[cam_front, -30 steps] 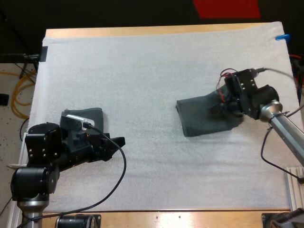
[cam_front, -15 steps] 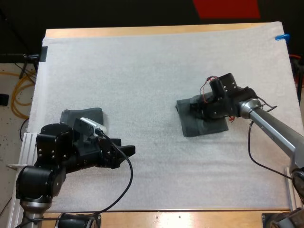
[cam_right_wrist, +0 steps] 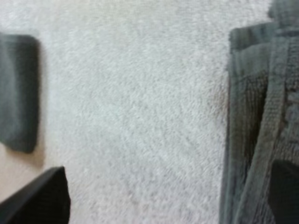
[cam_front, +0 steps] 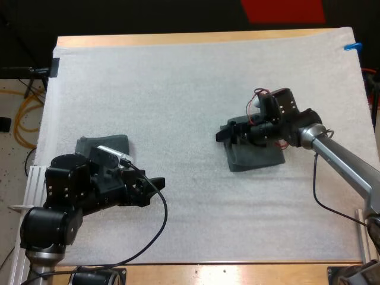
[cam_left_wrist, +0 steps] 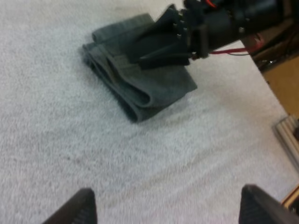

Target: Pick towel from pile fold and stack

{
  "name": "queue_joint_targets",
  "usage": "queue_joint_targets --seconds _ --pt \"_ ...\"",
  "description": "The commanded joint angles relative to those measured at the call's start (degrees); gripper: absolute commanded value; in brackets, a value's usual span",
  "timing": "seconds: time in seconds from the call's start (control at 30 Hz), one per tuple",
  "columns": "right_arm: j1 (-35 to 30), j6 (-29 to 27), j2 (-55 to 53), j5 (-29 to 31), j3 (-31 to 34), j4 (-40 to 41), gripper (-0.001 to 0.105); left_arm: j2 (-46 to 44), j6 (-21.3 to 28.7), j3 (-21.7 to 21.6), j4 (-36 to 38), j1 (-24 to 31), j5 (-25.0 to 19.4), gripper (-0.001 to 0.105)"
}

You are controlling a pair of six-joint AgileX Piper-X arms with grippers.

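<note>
Left claw (cam_front: 153, 183) hangs wide open and empty over the mat (cam_front: 196, 225), well to the left of the folded towel (cam_front: 256, 158). The other towel (cam_front: 113, 144) lies even farther left of it, beside that arm. Right claw (cam_front: 225, 132) hovers at the folded towel's left edge, fingers spread, gripping nothing.

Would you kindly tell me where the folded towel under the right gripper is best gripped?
Probably take the folded towel at its thick layered edge, the one facing the mat's middle. Come down from above on that side, so one pinch catches all layers together; the open right gripper hangs near it.
</note>
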Motion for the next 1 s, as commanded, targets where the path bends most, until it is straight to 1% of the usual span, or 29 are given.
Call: queue_joint_targets --seconds 0.0,0.07,0.2,0.23,0.33,0.37,0.47,0.53,0.57,0.63,0.67,0.73,0.83,0.97 --pt "0.1 -1.1 -2.0 -1.1 -0.1 0.1 0.086 0.0 -0.2 0.2 -0.9 -0.2 -0.4 0.062" --pt "0.1 -2.4 -4.2 -0.7 -0.1 1.3 0.086 0.8 -0.3 0.6 -1.2 -0.2 -0.4 0.062" --pt "0.1 -8.0 -11.0 2.3 -0.1 4.9 0.086 4.5 -1.6 1.1 -3.5 -0.2 -0.4 0.077" --pt "0.1 -9.7 -13.5 3.8 -0.1 6.0 0.086 5.7 -2.2 1.1 -4.7 -0.2 -0.4 0.078" --pt "0.1 -14.8 -20.1 8.1 -0.1 9.0 0.086 10.0 -5.1 1.1 -9.4 -0.5 -0.4 0.078" --pt "0.1 -15.6 -21.3 8.8 -0.1 9.5 0.086 10.9 -5.7 1.1 -10.3 -0.7 -0.4 0.078" --pt "0.1 -19.5 -27.6 12.6 -0.1 12.1 0.086 16.0 -10.6 1.1 -16.3 -3.8 -0.6 0.078" --pt "0.1 -21.4 -31.8 15.1 -0.1 13.7 0.086 20.0 -14.1 1.1 -21.2 -7.5 -3.5 0.078" --pt "0.1 -21.7 -33.1 15.9 -0.1 14.2 0.086 21.5 -15.0 1.1 -22.8 -8.7 -4.9 0.078" --pt "0.1 -21.8 -36.9 17.5 -0.1 16.1 0.086 25.8 -18.6 1.1 -28.6 -12.7 -8.3 0.078" --pt "0.1 -21.8 -37.7 17.8 -0.1 16.8 0.086 26.9 -20.0 1.1 -30.6 -13.6 -9.1 0.078" --pt "0.1 -21.8 -40.5 18.8 -0.1 20.0 0.086 31.7 -24.7 1.1 -37.0 -16.5 -11.0 0.078" --pt "0.1 -21.6 -44.0 21.2 -0.1 26.6 0.086 37.8 -30.0 0.8 -43.0 -19.1 -11.1 0.078" --pt "0.1 -21.4 -47.8 24.1 -0.1 34.3 0.086 44.9 -32.7 -0.9 -46.0 -21.3 -11.1 0.078"
